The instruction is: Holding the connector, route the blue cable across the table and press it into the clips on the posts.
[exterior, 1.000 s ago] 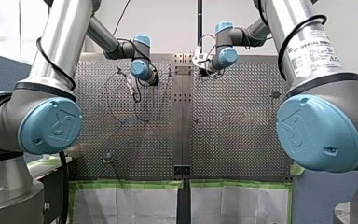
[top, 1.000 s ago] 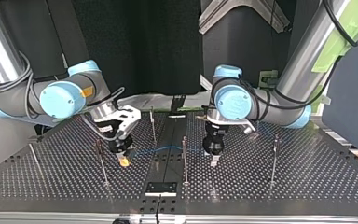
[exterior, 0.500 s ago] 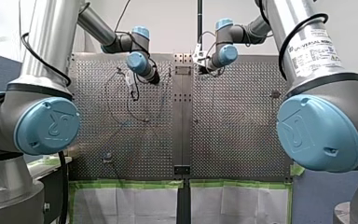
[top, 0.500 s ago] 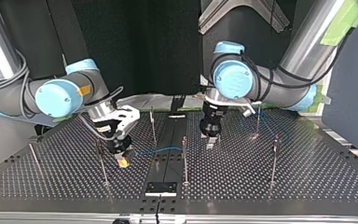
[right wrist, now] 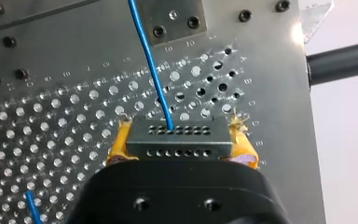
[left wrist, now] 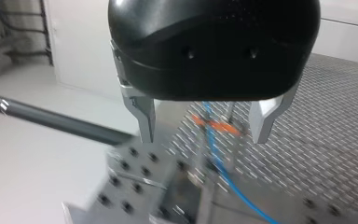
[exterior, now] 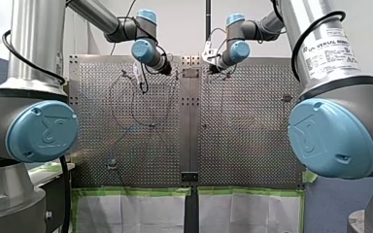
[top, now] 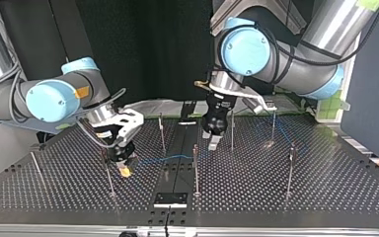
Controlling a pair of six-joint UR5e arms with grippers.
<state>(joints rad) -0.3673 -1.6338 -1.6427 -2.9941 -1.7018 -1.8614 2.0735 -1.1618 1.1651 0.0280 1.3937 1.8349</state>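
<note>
Our right gripper (right wrist: 179, 145) is shut on the grey rectangular metal connector (right wrist: 177, 135), its yellow pads (right wrist: 117, 148) clamping the two short ends. The thin blue cable (right wrist: 149, 60) leaves the middle of the connector's face and runs straight ahead of the fingers over the perforated metal table (right wrist: 51, 116). In the top view this gripper hangs low over the table, just beside a thin upright metal post (top: 107, 170). The cable trails away from it toward the next post (top: 195, 165), which stands near our left gripper (top: 212, 144). That one, black with bare metal fingers (left wrist: 144, 116), is spread wide and holds nothing, raised off the table. In its wrist view the cable lies below and ahead of the gap between its fingers, untouched.

We judge that routing is in hand: the connector is held and the cable lies slack near the table. Whether any clip has it yet, we cannot tell. The next move calls for carrying the connector so the cable draws taut at clip height. The left gripper should then come down to press it in, clear of the slender posts.
</note>
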